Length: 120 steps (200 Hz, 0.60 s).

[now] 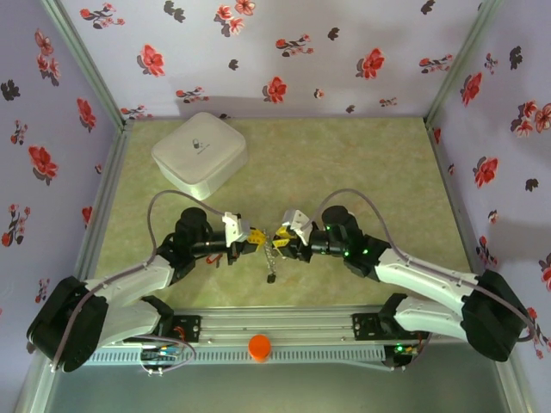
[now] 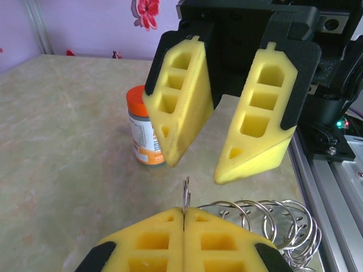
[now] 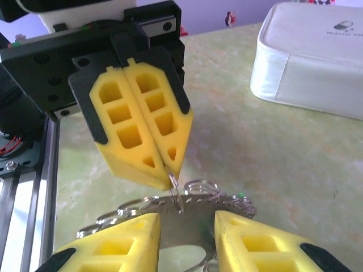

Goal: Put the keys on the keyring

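Note:
My left gripper [image 1: 256,238] [image 2: 184,212] is shut on a small metal split ring [image 2: 185,195] that sticks out edge-on from its fingertips. From that ring hangs the large metal hoop keyring carrying several small rings [image 2: 272,218]; a dark tag [image 3: 241,196] shows at its far end. My right gripper [image 1: 284,237] [image 3: 187,226] faces the left one, open, with its fingers on either side of the hoop and apart from it.
A white rounded box [image 1: 200,153] [image 3: 312,56] sits at the back left of the mat. An orange pill bottle [image 1: 259,346] [image 2: 144,130] stands on the mat, beyond the right gripper in the left wrist view.

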Tool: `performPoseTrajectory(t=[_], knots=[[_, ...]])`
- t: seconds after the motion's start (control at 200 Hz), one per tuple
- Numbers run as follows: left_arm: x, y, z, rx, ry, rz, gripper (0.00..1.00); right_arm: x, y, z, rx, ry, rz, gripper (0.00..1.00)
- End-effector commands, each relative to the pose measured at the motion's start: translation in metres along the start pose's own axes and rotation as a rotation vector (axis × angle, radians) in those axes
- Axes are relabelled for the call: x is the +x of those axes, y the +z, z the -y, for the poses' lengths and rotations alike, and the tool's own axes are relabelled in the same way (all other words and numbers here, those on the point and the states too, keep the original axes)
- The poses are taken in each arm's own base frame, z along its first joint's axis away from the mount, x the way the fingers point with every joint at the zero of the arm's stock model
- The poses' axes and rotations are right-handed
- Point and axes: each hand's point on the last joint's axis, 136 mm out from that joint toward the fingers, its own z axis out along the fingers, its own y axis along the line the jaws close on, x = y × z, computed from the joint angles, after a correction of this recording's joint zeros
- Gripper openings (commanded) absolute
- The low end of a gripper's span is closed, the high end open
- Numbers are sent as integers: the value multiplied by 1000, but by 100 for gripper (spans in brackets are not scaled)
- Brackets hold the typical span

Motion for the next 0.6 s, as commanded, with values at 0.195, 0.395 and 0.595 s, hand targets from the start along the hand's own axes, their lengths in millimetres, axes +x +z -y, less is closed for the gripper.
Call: performPoseTrajectory(t=[0.195, 0.395, 0.595], knots=[[-13, 1, 1, 8, 28, 58, 0, -12, 14, -5, -54, 0, 63, 25], [-12, 2, 1, 10, 15, 54, 0, -16, 14, -9, -82, -10, 65, 0], [-5, -3, -4, -39, 21, -39, 38, -12, 9, -11, -102, -60, -61, 0]])
